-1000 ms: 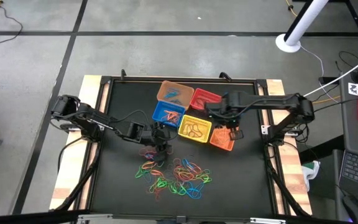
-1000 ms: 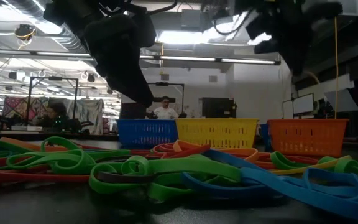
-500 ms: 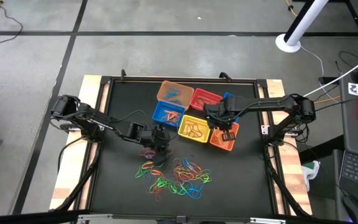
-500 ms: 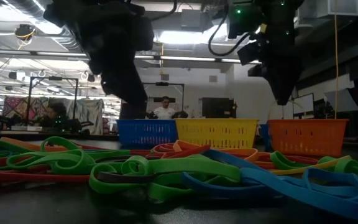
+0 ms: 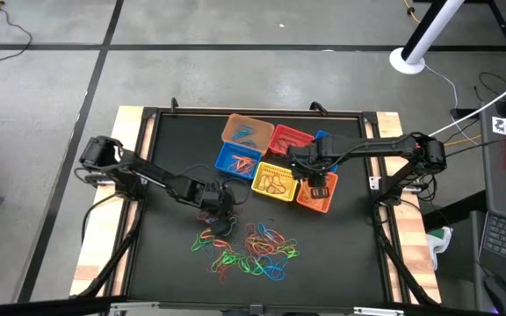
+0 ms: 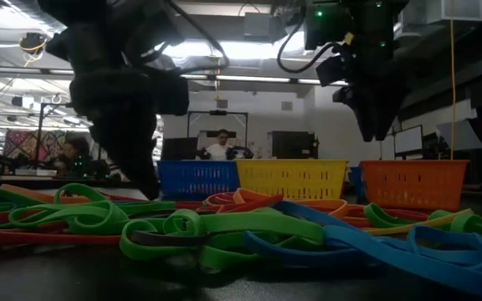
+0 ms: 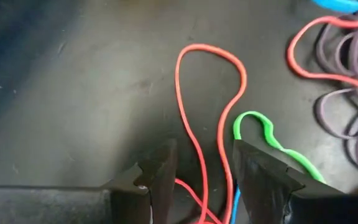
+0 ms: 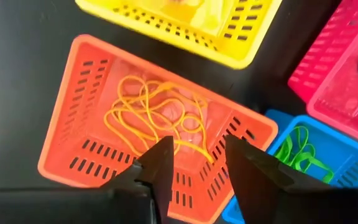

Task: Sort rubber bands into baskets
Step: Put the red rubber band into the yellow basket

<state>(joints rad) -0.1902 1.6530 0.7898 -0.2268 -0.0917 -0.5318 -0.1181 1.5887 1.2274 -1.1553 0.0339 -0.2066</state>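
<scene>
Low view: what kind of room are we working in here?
Most likely a robotics lab or workshop. Beyond the baskets, seated people work at benches under an open ceiling with exposed ducting and strip lights; the high view shows a bare concrete floor with trailing cables.

Rubber bands (image 5: 249, 246): mixed colours, lay heaped on the black mat. Baskets (image 5: 275, 162): clustered beyond the heap, several holding bands.

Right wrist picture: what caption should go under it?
Open right tool hovering over the orange basket of yellow rubber bands.
</scene>
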